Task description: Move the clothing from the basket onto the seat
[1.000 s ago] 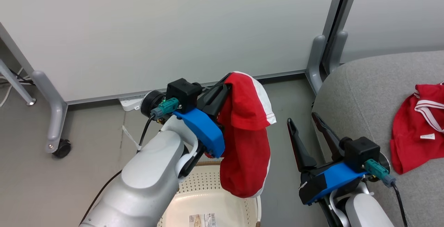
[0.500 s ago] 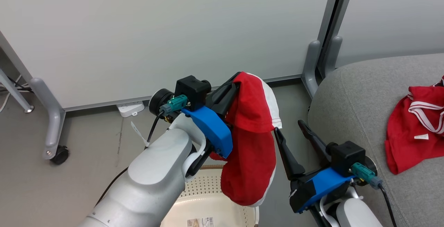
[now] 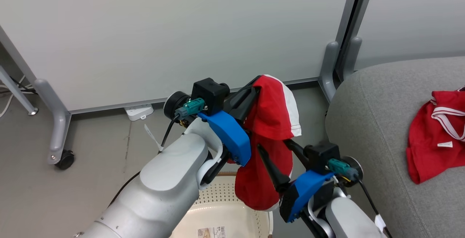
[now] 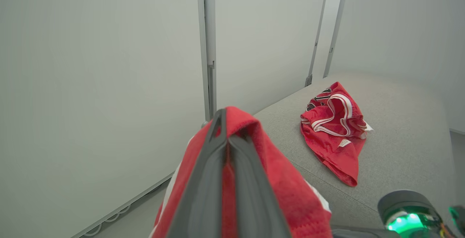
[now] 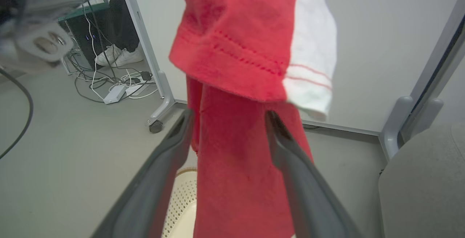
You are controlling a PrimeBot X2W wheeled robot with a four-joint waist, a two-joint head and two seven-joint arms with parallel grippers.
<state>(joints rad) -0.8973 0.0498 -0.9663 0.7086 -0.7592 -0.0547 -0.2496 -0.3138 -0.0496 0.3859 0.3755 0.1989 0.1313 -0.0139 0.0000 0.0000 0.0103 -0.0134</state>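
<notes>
Left gripper [image 4: 222, 116]: held red white-trimmed garment [image 3: 267, 111] clamped above cream perforated basket [image 3: 218, 194].
Right gripper [image 5: 229, 116]: fingers [image 5: 160, 172] stood apart, straddling it.

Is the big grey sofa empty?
No, a crumpled red garment with white stripes lies on the light grey fabric sofa.

At the frame's right, the grey sofa [image 3: 367, 129] carries a crumpled red jersey [image 3: 428, 150]; at bottom centre, the basket [image 3: 212, 192] stands on the grey floor [image 3: 94, 147].

Red white-trimmed garment [image 3: 270, 118] hangs over cream perforated basket [image 3: 216, 196]; red striped jersey [image 3: 428, 150] lies crumpled on grey fabric sofa [image 3: 367, 121].
</notes>
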